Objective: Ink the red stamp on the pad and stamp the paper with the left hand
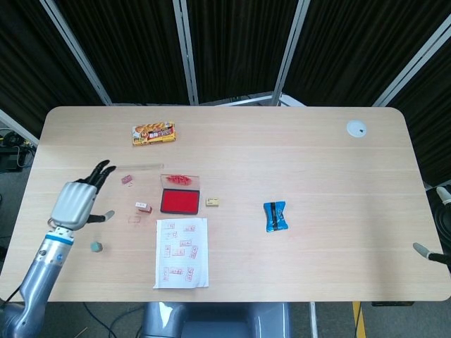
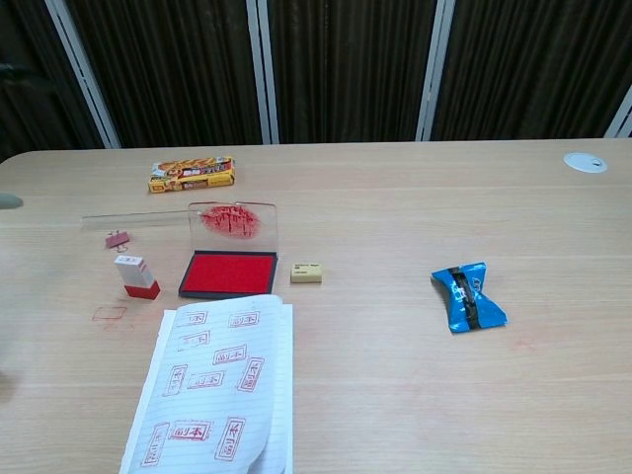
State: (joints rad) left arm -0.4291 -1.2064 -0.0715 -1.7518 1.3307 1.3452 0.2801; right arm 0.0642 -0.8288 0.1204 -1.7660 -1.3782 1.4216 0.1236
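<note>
Stamp point(image 2: 135, 276) stands beside ink pad point(image 2: 227, 273); left hand point(image 1: 76, 201) spread apart.

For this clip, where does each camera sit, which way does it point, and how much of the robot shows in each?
Head view: high above the near edge, looking steeply down on the whole table; the left hand shows with fingers spread, holding nothing, plus the left forearm, and a sliver of the right arm at the right edge.
Chest view: low at the near edge, looking across the table toward the dark curtains; at most a grey sliver at the left edge, unclear.
Both views share the red stamp, ink pad, stamped paper, blue packet and snack box.
</note>
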